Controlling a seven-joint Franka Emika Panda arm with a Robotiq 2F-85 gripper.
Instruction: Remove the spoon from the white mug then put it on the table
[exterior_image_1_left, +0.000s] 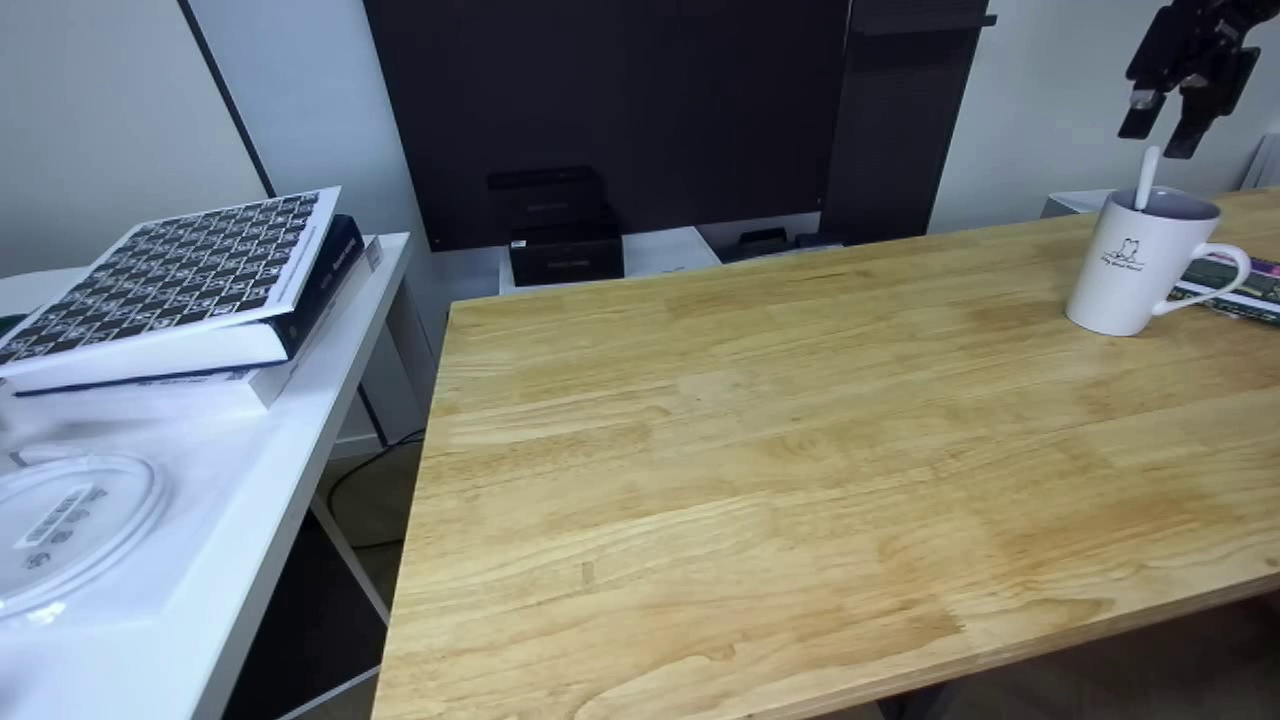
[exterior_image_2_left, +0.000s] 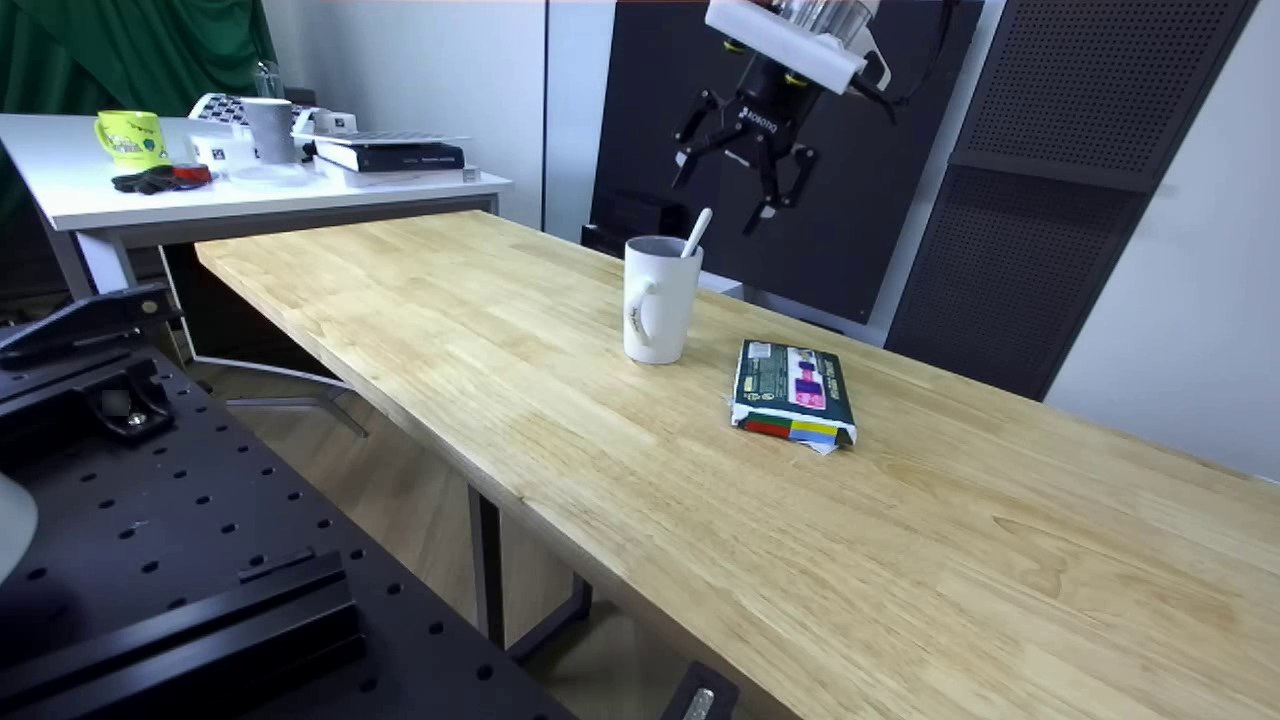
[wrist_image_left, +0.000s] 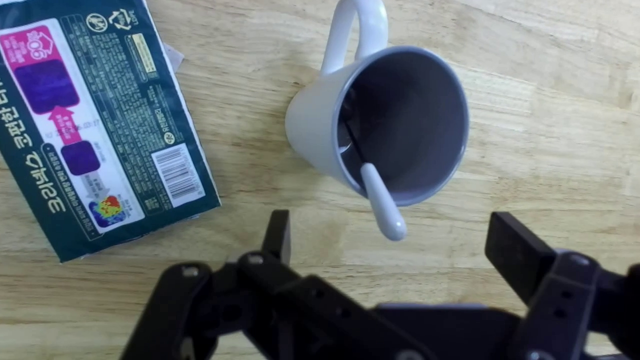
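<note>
The white mug (exterior_image_1_left: 1140, 265) stands upright on the light-wood table (exterior_image_1_left: 750, 450); it also shows in an exterior view (exterior_image_2_left: 660, 315) and the wrist view (wrist_image_left: 317, 122). The spoon (wrist_image_left: 384, 202) leans inside the mug. Its white handle end sticks out over the rim, and its thin dark shaft runs down inside; the bowl is hard to see. The handle shows in both exterior views (exterior_image_1_left: 1147, 178) (exterior_image_2_left: 697, 232). My gripper (exterior_image_2_left: 717, 202) is open and empty above the mug, pointing down. In the wrist view the handle tip appears between the open fingers (wrist_image_left: 390, 224), not touched.
A dark green packet (exterior_image_2_left: 795, 385) lies on the table beside the mug, to its left in the wrist view (wrist_image_left: 100, 130). A white side table (exterior_image_1_left: 330, 400) with stacked books (exterior_image_1_left: 180, 290) stands past the table's end. Dark panels (exterior_image_1_left: 620, 110) rise behind the table.
</note>
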